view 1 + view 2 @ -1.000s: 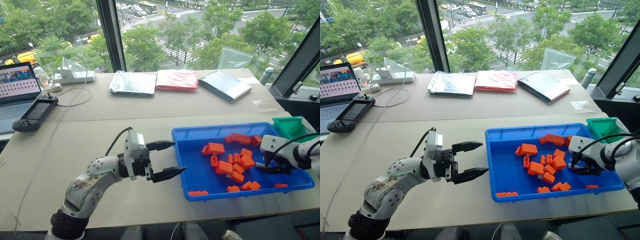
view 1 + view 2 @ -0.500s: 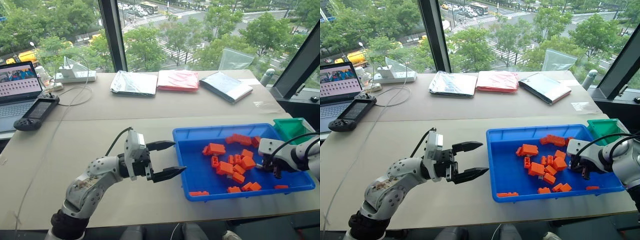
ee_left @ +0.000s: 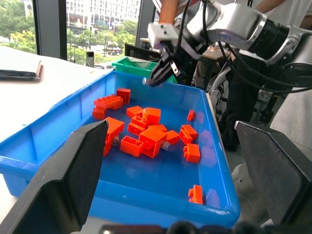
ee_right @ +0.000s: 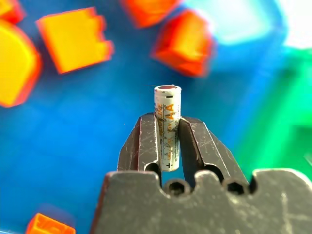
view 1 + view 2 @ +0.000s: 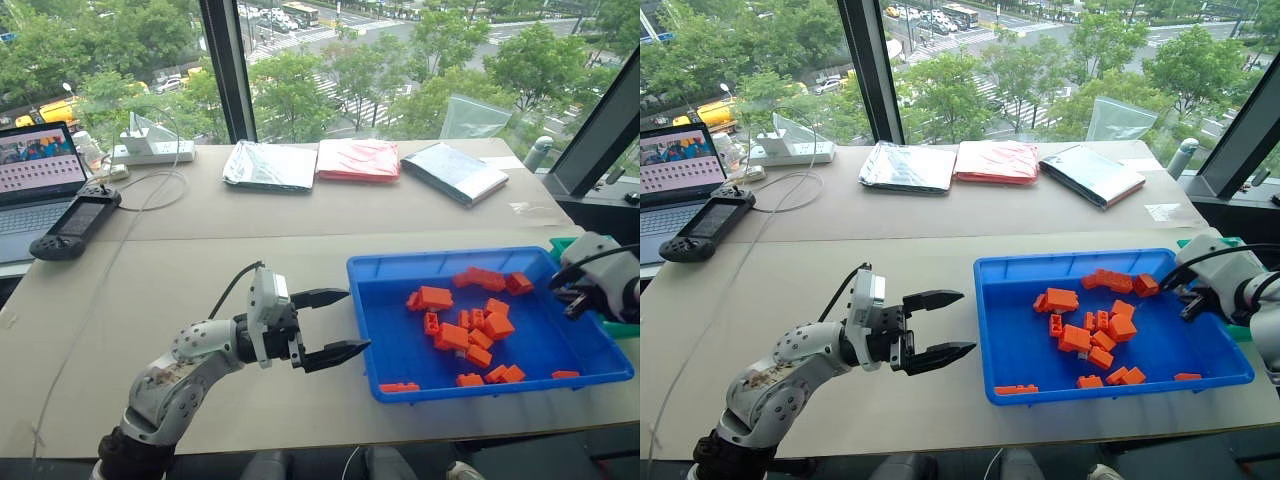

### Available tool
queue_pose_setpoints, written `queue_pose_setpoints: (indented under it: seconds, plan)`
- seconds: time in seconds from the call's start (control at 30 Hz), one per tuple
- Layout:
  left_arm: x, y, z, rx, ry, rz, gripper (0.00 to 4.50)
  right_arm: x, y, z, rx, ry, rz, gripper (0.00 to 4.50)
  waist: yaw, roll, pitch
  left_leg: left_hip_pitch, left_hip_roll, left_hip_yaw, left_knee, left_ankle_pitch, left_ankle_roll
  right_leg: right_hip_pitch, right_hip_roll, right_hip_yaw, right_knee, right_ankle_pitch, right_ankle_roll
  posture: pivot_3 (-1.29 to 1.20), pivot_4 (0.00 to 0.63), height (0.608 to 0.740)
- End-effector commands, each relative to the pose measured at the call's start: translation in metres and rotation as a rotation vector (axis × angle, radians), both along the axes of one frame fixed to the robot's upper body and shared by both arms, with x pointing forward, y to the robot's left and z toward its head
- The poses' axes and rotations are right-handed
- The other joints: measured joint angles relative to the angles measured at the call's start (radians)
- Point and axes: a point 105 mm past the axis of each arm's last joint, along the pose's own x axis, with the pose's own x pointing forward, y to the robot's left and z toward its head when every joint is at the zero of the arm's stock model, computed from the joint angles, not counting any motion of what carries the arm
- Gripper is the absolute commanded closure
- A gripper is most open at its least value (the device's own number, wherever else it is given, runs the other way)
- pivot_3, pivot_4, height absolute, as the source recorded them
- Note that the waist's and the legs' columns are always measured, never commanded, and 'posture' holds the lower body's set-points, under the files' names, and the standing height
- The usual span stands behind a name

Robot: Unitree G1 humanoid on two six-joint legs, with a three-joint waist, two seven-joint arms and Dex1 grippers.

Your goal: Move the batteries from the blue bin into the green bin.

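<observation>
A white AA battery (image 4: 167, 105) stands upright between the fingers of my right gripper (image 4: 167, 124), which is shut on it. That gripper (image 5: 572, 300) hangs above the far right edge of the blue bin (image 5: 385, 320), close to the green bin (image 3: 134, 66) just beyond that edge. The green bin is mostly hidden behind the right hand in the head views. Several orange blocks (image 5: 470, 325) lie scattered in the blue bin. My left gripper (image 5: 355, 320) is open and empty, just left of the blue bin and pointing toward it.
Three flat packets (image 5: 355, 160) lie at the back of the table by the window. A laptop (image 5: 35, 180), a black handheld controller (image 5: 75, 220) and a power strip (image 5: 150, 152) with cables sit at the far left.
My right gripper closed on a battery low in the blue bin, then rose and moved right toward the green bin. The left arm stayed in place.
</observation>
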Motion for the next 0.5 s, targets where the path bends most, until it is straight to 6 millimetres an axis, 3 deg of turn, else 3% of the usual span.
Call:
queue_pose_setpoints:
  seconds: [0.03, 0.17, 0.37, 0.43, 0.5]
  plan:
    - [-0.011, -0.002, 0.009, -0.01, -0.037, -0.049, 0.0, 0.002, -0.031, 0.041, -0.07, -0.256, -0.241, 4.25, -0.003, 0.0, 0.0, 0.0, 0.0, 0.0, 0.0, 0.0, 0.0, 0.0, 0.0, 0.0, 0.0, 0.0, 0.0, 0.0, 0.15, 0.74]
    - [-0.009, 0.0, 0.012, -0.014, -0.027, -0.046, 0.0, 0.012, -0.036, 0.045, -0.043, -0.34, -0.316, 4.25, -0.007, 0.0, 0.0, 0.001, 0.0, 0.001, -0.001, 0.0, 0.0, 0.001, 0.002, 0.0, 0.0, 0.0, 0.0, 0.0, 0.15, 0.74]
    - [-0.011, -0.002, 0.009, -0.005, -0.02, -0.058, 0.0, 0.023, -0.04, 0.026, -0.058, -0.285, -0.331, 4.25, -0.003, 0.0, 0.0, -0.001, -0.001, 0.001, -0.001, 0.0, 0.0, 0.0, 0.0, 0.0, -0.001, 0.0, 0.0, 0.0, 0.15, 0.74]
    - [-0.01, -0.003, 0.01, -0.006, -0.022, -0.062, 0.0, 0.023, -0.043, 0.029, -0.074, -0.296, -0.341, 3.25, -0.003, 0.0, 0.0, -0.001, -0.001, 0.001, -0.001, 0.0, 0.0, 0.0, 0.0, 0.0, -0.002, 0.0, 0.0, 0.0, 0.15, 0.74]
    - [-0.009, -0.004, 0.01, -0.008, -0.024, -0.066, 0.0, 0.024, -0.043, 0.034, -0.083, -0.318, -0.335, 2.63, -0.004, 0.0, 0.0, -0.001, -0.001, 0.001, -0.001, 0.0, 0.0, 0.0, 0.0, 0.0, -0.002, 0.0, 0.0, 0.0, 0.15, 0.74]
